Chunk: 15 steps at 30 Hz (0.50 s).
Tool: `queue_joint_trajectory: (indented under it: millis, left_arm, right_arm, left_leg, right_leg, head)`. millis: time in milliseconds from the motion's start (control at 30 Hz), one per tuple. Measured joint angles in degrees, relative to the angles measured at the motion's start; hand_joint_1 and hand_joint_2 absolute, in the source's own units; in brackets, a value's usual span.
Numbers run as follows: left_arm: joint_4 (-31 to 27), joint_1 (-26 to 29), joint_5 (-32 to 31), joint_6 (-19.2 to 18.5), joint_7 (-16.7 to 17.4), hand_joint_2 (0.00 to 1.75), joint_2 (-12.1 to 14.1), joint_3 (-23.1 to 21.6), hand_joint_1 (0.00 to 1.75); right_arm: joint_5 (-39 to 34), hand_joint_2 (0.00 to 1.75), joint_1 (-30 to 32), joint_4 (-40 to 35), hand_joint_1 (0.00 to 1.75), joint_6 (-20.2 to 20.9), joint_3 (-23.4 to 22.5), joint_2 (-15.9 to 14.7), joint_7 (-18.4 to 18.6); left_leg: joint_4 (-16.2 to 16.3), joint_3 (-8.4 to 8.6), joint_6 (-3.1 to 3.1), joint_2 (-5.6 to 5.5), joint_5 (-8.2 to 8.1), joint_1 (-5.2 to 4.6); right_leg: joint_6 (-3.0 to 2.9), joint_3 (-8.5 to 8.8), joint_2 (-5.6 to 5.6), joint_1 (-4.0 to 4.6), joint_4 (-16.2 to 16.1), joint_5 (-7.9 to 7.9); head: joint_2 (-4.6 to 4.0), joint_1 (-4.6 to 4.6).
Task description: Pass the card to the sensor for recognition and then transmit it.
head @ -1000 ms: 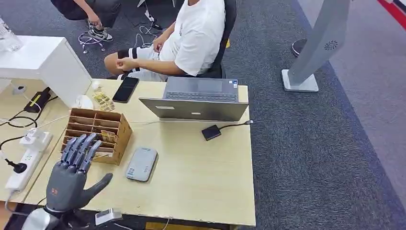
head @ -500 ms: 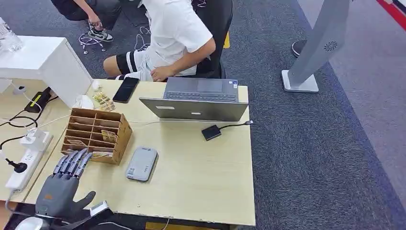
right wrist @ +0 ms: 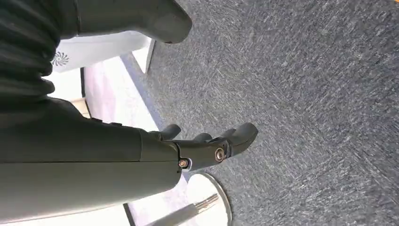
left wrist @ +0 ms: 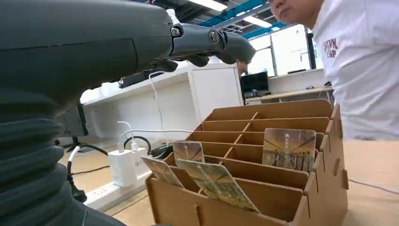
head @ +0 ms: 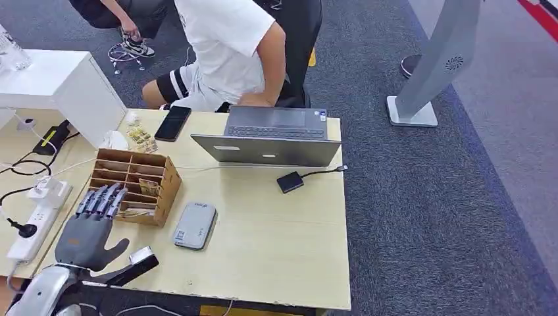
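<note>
A cardboard organiser box (head: 160,170) with several slots stands on the left of the wooden desk (head: 276,243). Picture cards (head: 150,187) stick out of its near slots; the left wrist view shows one card upright (left wrist: 288,147) and another leaning (left wrist: 216,183) at the front. A flat grey sensor pad (head: 195,225) lies just right of the box. My left hand (head: 91,227) hovers in front of the box's near left corner, fingers straight and spread, holding nothing. My right hand (right wrist: 141,155) hangs over the carpet, fingers loosely extended and empty.
A laptop (head: 273,138), a black phone (head: 173,122) and a black adapter (head: 290,182) lie on the far side. A power strip (head: 33,230) and cables run along the left. A person in white (head: 227,46) sits behind the desk. A grey stand (head: 434,66) is at right.
My left hand came down and shifted sideways or forward, staying at the box's front. The seated person turned and leaned over.
</note>
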Motion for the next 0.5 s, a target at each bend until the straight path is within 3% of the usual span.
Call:
queue_joint_trajectory:
  millis: [500]
  left_arm:
    - [3.76, -3.99, -0.57, -1.22, 0.59, 1.75, -0.85, -0.57, 0.00]
  right_arm:
    - [0.11, 1.75, -0.36, -0.04, 0.00, 0.07, 0.00, 0.00, 0.61]
  left_leg:
    - [0.00, -0.01, 0.00, 0.02, 0.00, 0.00]
  right_leg:
    - [0.00, -0.02, 0.02, 0.00, 0.00, 0.00]
  head:
    - [0.00, 0.00]
